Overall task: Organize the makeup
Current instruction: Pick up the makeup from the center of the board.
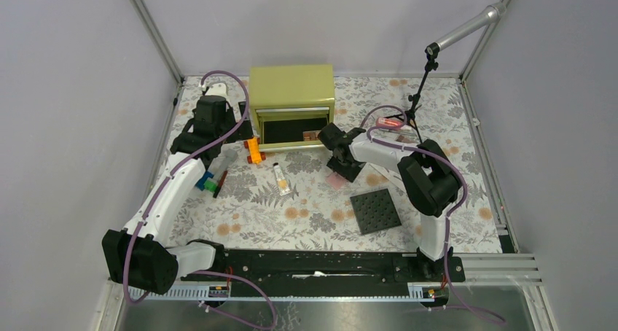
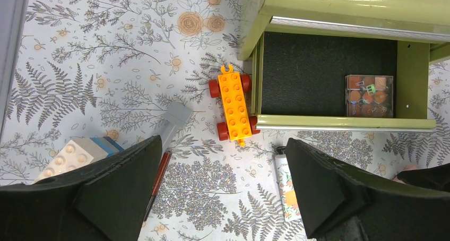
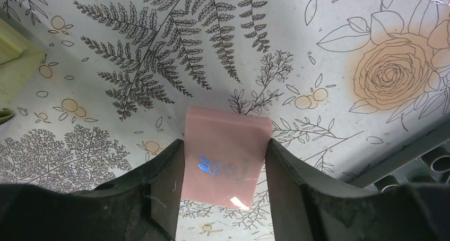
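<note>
Part of the top view is being taken up by the floral-printed table (image 1: 313, 222), which is carrying everything else. One olive-green box (image 1: 291, 87) is standing at the far side with its front open, and a small clear case (image 2: 369, 95) is sitting inside on the dark floor, toward the right wall.

The left arm (image 1: 171, 192) is stretching toward the box's left corner. The left gripper (image 2: 223, 143) is hovering above the cloth with its fingers spread wide and nothing between them. The right arm (image 1: 430, 181) is bending in toward the middle of the table. The right gripper (image 3: 225, 145) is pointing down at the cloth, and its fingers (image 3: 170, 172) are pressing against both side edges of the pink square compact (image 3: 223, 129), which is lying flat on the cloth.

The dark grey studded plate (image 1: 375, 210) is lying just beside the right gripper, on its near side. The orange toy car (image 2: 234, 108) is resting against the box's left front corner. The cream tube (image 1: 281, 178) is lying on the cloth in front of the box, black cap toward it. A pink-red tube (image 1: 391, 123) is lying behind the right arm. A white brick (image 2: 69, 156) is sitting under the left finger, and a thin red pencil (image 2: 158, 180) is lying beside that finger.
</note>
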`<state>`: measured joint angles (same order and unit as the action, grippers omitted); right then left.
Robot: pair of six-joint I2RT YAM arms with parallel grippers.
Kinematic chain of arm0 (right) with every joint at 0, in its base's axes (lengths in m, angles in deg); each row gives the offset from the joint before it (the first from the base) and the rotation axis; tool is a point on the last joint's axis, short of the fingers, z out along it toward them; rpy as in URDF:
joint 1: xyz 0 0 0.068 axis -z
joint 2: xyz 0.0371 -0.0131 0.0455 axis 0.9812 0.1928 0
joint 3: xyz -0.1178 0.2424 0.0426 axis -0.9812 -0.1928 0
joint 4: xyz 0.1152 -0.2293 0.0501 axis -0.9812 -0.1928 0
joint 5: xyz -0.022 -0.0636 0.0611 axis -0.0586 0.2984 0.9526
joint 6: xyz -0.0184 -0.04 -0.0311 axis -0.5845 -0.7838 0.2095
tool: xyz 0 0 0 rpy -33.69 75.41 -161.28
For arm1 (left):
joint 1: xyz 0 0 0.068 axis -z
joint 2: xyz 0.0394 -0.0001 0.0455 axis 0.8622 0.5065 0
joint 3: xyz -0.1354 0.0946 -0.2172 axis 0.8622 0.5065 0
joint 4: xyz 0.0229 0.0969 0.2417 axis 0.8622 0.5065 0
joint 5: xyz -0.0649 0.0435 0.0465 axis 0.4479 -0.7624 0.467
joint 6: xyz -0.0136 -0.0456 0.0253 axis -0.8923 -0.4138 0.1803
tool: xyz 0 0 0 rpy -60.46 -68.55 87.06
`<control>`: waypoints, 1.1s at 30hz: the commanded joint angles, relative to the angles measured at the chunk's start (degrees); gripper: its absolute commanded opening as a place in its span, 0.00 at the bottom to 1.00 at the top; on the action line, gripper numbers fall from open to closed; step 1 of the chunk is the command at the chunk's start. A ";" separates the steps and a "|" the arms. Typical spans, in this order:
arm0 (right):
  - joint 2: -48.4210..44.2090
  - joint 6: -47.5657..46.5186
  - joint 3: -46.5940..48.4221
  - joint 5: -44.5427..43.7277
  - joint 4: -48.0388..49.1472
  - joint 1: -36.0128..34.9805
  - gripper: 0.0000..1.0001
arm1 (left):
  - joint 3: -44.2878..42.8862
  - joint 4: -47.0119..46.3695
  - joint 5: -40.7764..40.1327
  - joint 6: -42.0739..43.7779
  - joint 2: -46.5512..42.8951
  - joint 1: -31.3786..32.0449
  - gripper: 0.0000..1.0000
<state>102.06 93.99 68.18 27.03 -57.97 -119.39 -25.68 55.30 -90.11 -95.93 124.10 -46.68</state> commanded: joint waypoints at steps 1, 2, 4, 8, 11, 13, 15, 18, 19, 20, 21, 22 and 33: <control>2.16 -1.27 0.53 -3.40 -1.90 -0.37 0.43 | 0.16 -2.51 0.59 0.65 -0.96 -0.40 0.99; 1.81 -2.05 0.52 -4.14 -1.83 -0.42 0.42 | 0.14 -2.55 0.55 0.64 -0.95 -0.40 0.99; 0.95 -4.66 0.34 -5.91 -1.03 -0.40 0.37 | 0.14 -2.51 0.54 0.63 -0.89 -0.40 0.99; -1.80 -15.31 -2.50 -7.80 5.83 -0.38 0.19 | 0.14 -2.51 0.67 0.65 -0.86 -0.40 0.99; -3.79 -21.72 -5.00 -7.74 10.64 -0.45 0.17 | 0.18 -2.51 0.42 0.72 -0.97 -0.49 0.99; -4.39 -24.91 -5.55 -8.32 11.89 -0.44 0.17 | 0.23 -2.51 0.20 0.72 -1.07 -0.49 0.99; -5.11 -28.09 -5.96 -8.91 13.02 -0.42 0.17 | 0.27 -2.51 0.10 0.72 -1.07 -0.60 0.99; -7.40 -34.36 -7.38 -7.74 16.52 -0.44 0.18 | 0.23 -2.51 0.10 0.72 -0.82 -0.67 0.99; -8.51 -36.52 -8.16 -7.17 17.91 -0.43 0.18 | 0.18 -2.51 0.22 0.68 -0.79 -0.67 0.99; -9.70 -38.49 -8.77 -6.74 19.44 -0.44 0.19 | 0.18 -2.51 0.38 0.66 -0.73 -0.67 0.99; -10.87 -40.29 -9.54 -6.34 20.81 -0.40 0.20 | 0.19 -2.51 0.50 0.65 -0.70 -0.67 0.99; -12.02 -42.71 -10.09 -6.00 22.19 -0.44 0.21 | 0.14 -2.51 0.54 0.65 -0.68 -0.67 0.99; -17.22 -68.48 -5.09 10.54 32.30 -0.38 0.23 | 0.15 -2.51 0.87 0.72 -0.98 -0.76 0.99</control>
<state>86.15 39.94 58.28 27.77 -31.43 -119.55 -25.66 55.30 -90.11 -95.73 124.08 -47.10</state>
